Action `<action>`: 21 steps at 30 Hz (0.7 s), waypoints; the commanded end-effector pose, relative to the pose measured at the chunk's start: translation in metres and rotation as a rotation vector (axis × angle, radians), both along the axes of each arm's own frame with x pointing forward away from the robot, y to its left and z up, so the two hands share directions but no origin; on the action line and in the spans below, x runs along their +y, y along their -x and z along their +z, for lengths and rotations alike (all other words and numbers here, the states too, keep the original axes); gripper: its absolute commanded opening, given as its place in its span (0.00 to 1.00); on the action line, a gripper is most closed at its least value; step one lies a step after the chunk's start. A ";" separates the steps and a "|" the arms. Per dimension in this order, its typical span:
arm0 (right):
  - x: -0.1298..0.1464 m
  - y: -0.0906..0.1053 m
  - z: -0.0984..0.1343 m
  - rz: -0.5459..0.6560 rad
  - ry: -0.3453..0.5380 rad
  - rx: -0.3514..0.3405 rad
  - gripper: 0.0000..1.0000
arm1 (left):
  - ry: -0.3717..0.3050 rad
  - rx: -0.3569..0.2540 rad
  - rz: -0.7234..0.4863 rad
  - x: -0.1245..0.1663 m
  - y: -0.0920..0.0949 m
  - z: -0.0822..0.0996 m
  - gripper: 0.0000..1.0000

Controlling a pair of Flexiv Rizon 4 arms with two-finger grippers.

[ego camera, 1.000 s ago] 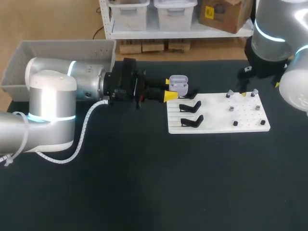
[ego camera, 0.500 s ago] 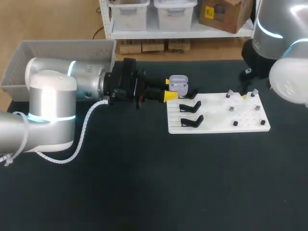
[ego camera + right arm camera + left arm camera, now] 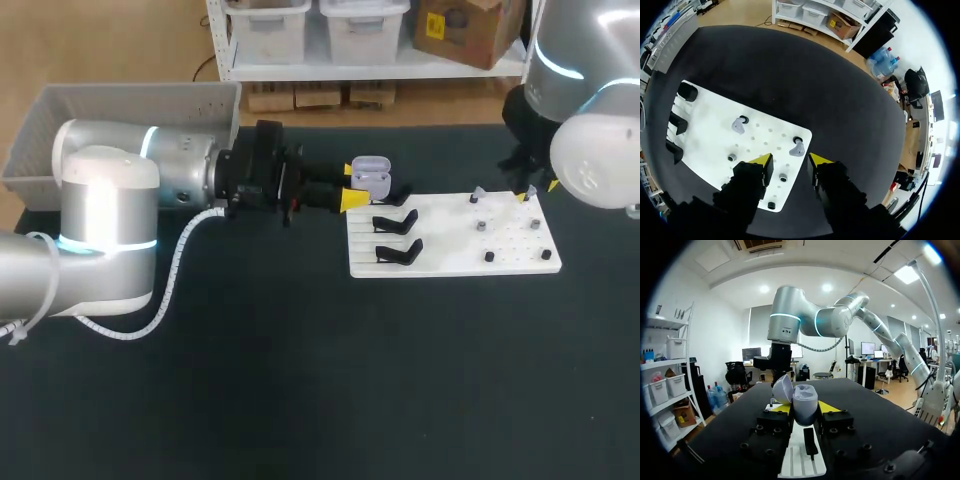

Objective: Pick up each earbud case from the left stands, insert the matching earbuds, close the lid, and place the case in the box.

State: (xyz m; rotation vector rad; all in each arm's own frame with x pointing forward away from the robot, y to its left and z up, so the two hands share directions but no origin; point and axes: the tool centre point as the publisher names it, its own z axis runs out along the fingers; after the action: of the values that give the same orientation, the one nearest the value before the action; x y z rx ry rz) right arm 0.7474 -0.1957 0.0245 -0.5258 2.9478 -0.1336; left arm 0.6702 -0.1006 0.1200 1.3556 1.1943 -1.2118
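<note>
Your left claw [image 3: 350, 185] gripped the earbud case [image 3: 370, 172]; your right claw [image 3: 786, 161] hung spread over the white board [image 3: 450, 262].
At the dark surface's [image 3: 300, 380] far left stood the grey plastic box [image 3: 130, 100] with its perforated wall. The smooth, rounded lilac case, lid tipped open, sat pinched between both yellow tips, at the board's far left corner. Two angled black stands [image 3: 395, 222] followed on the board's grooved side. Beyond them, two pale grey earbuds [image 3: 738, 125] perched on pegs, one [image 3: 797, 148] just ahead of the right claw's parted fingers. From above, your right arm hid most of that claw.
</note>
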 end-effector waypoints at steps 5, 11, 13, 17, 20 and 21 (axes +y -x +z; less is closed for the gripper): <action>-0.002 -0.005 -0.005 0.001 0.003 0.003 0.44 | 0.003 -0.003 0.002 0.000 0.000 -0.001 0.00; -0.002 -0.009 -0.009 0.004 0.007 0.010 0.43 | 0.003 -0.003 0.002 0.000 0.000 -0.001 0.00; -0.002 -0.009 -0.009 0.005 0.008 0.010 0.42 | 0.003 -0.003 0.002 0.000 0.000 -0.001 0.00; -0.002 -0.011 -0.010 0.006 0.009 0.010 0.42 | 0.003 -0.003 0.002 0.000 0.000 -0.001 0.00; -0.002 -0.012 -0.010 0.005 0.010 0.008 0.41 | 0.003 -0.003 0.002 0.000 0.000 -0.001 0.00; -0.003 -0.012 -0.010 0.006 0.011 0.008 0.40 | 0.003 -0.003 0.002 0.000 0.000 -0.001 0.00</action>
State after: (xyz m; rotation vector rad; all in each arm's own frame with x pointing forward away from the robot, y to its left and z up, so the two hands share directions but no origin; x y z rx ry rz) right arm 0.7579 -0.1980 0.0152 -0.5370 2.9528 -0.1491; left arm 0.6702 -0.1006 0.1200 1.3556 1.1942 -1.2118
